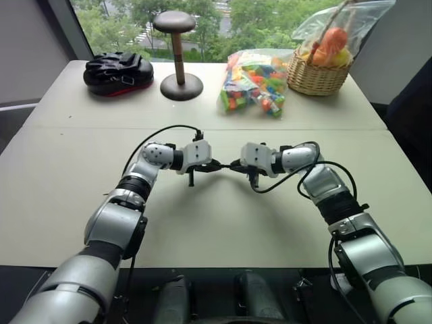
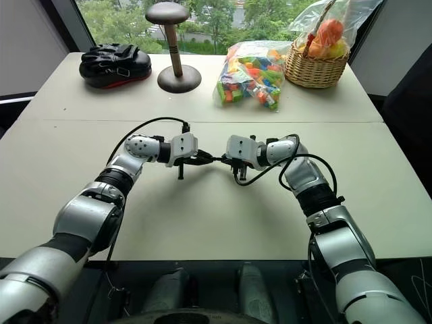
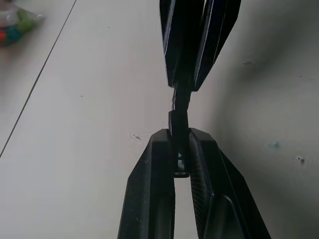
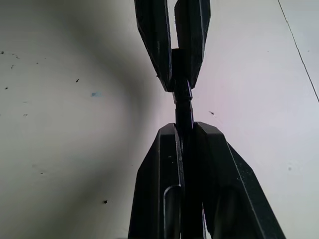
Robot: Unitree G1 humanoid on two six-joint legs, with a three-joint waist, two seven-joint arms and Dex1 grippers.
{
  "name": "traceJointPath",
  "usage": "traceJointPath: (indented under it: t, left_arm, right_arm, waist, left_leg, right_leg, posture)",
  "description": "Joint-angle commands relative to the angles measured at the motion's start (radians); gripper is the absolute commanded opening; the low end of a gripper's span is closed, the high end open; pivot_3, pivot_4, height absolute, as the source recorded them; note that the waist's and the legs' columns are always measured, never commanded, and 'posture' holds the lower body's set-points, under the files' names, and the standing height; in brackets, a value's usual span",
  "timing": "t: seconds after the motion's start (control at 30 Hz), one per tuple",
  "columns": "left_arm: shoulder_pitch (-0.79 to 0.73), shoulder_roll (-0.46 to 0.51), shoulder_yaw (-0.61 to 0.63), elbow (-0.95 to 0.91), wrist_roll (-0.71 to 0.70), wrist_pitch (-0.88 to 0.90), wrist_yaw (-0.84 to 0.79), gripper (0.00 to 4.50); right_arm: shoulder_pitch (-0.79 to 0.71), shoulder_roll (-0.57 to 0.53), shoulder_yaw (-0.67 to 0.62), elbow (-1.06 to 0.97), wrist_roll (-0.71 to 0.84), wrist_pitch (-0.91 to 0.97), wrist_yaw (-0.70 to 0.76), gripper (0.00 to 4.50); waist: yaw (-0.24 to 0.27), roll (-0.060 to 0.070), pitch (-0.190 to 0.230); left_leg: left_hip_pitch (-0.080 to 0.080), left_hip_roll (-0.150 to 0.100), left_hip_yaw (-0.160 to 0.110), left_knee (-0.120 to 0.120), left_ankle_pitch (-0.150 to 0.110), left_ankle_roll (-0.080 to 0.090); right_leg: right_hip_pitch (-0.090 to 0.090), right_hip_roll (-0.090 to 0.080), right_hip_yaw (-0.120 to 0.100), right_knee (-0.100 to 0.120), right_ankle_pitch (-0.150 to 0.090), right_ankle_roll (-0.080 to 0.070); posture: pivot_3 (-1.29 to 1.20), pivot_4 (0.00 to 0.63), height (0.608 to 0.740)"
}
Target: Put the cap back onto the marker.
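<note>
We hold both grippers tip to tip above table [image 1: 202, 229]. Left gripper [image 1: 214, 164] clenched on cap [image 3: 175, 119]; right gripper [image 1: 234, 164] clenched on marker [image 4: 183, 107]. From cap, marker lies at 3 o'clock, axes in line, ends seemingly touching.

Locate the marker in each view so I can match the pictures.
Left eye view: the marker sits mid-picture, between the left gripper and the right gripper.
Right eye view: same spot, slightly left of centre.
Left wrist view: upper middle, poking out of the far fingers.
Right wrist view: centre, running up from the near fingers.
Shared landmark: the table seam.
</note>
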Motion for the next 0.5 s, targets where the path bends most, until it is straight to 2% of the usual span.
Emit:
traceJointPath:
  t: [0.03, 0.23, 0.5]
  left_arm:
    - [-0.019, -0.045, -0.018, -0.041, 0.006, -0.091, 0.024, 0.05]
    - [-0.002, -0.048, 0.004, -0.077, -0.052, -0.12, -0.062, 0.05]
    - [0.034, -0.057, 0.043, -0.2, -0.168, -0.037, -0.224, 0.05]
  right_arm:
    - [-0.023, 0.045, 0.012, -0.091, 0.057, 0.04, 0.041, 0.0]
    - [-0.038, 0.046, -0.004, -0.114, 0.087, 0.115, 0.109, 0.0]
    - [-0.053, 0.021, -0.01, -0.103, 0.075, 0.088, 0.161, 0.0]
  waist:
    - [0.0, 0.0, 0.0]
    - [0.0, 0.0, 0.0]
    - [-0.001, 0.0, 0.0]
  left_leg:
    - [0.0, 0.0, 0.0, 0.0, 0.0, 0.0]
    - [0.0, 0.0, 0.001, 0.0, 0.0, 0.0]
    - [0.0, 0.0, 0.0, 0.0, 0.0, 0.0]
  right_leg:
    - [0.0, 0.0, 0.0, 0.0, 0.0, 0.0]
    - [0.0, 0.0, 0.0, 0.0, 0.0, 0.0]
    - [0.0, 0.0, 0.0, 0.0, 0.0, 0.0]
  posture:
    - [0.0, 0.15, 0.74]
    - [0.0, 0.15, 0.74]
    - [0.0, 0.15, 0.74]
